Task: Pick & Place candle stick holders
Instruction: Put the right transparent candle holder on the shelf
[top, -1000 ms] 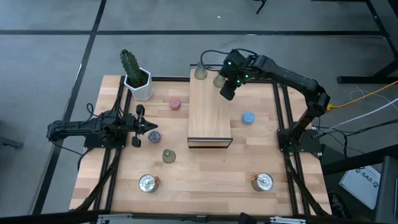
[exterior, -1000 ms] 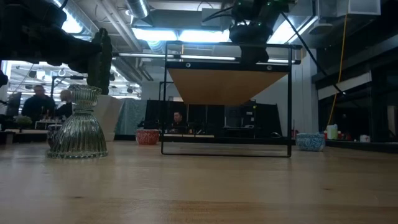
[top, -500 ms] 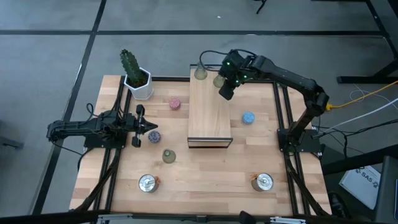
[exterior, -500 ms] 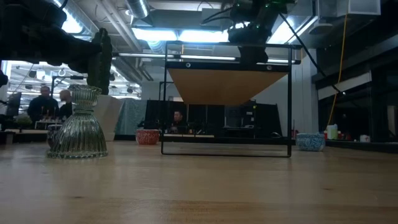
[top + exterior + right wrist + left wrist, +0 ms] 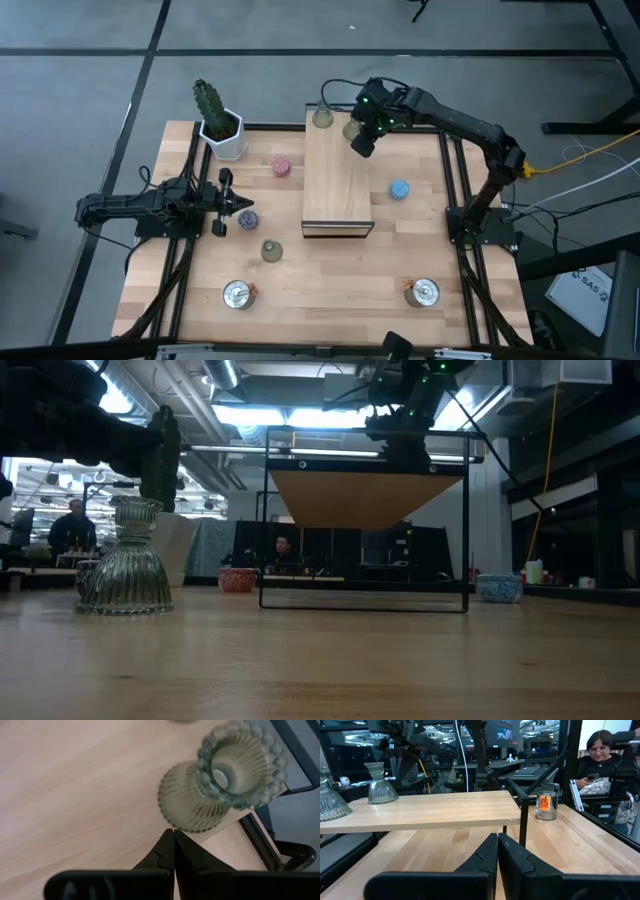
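Observation:
Two olive-green bell-shaped holders [image 5: 322, 118] [image 5: 351, 130] stand upright on the far end of the raised wooden board [image 5: 337, 185]. My right gripper [image 5: 361, 146] is shut and hovers over the board's far right corner, its tips [image 5: 173, 834] just beside the base of the right-hand olive holder [image 5: 220, 790]. A third olive holder [image 5: 270, 250] stands on the table. The pink [image 5: 282, 166], blue [image 5: 400, 189] and purple [image 5: 245, 218] holders and two silver ones [image 5: 238, 294] [image 5: 423, 292] also stand on the table. My left gripper [image 5: 243, 205] is shut and empty, by the purple holder. My right gripper points down at the board with its fingers shut, close to the lower rim [image 5: 172, 822] of the olive holder's base. I cannot tell whether it touches the holder. The holder stands upright on the board's corner.
A cactus in a white pot [image 5: 218, 125] stands at the far left corner. The board rests on a black frame [image 5: 365, 600] above the table. Dark rails [image 5: 185, 270] run along both sides of the table. A person [image 5: 600, 755] sits beyond the table's right side.
My right gripper has shifted a little toward the table's far left, staying over the board's far right corner with its fingers shut. The holders have kept their places.

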Robot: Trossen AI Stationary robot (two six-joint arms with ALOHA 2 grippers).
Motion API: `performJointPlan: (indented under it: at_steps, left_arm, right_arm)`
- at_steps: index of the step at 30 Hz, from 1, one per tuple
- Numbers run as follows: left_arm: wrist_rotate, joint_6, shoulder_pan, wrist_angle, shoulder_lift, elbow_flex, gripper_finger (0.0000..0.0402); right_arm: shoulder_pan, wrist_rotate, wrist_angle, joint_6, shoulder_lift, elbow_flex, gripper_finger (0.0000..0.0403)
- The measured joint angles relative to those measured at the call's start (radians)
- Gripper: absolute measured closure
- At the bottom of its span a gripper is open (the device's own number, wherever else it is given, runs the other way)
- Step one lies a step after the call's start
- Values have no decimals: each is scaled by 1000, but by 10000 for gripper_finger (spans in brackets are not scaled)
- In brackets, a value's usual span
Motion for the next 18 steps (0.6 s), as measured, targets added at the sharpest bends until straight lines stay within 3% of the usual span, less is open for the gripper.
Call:
performJointPlan:
  at_steps: [18]
  left_arm:
    - [0, 0, 0, 0, 0, 0, 395]
  right_arm:
    - [-26, 16, 170, -39, 15, 0, 403]
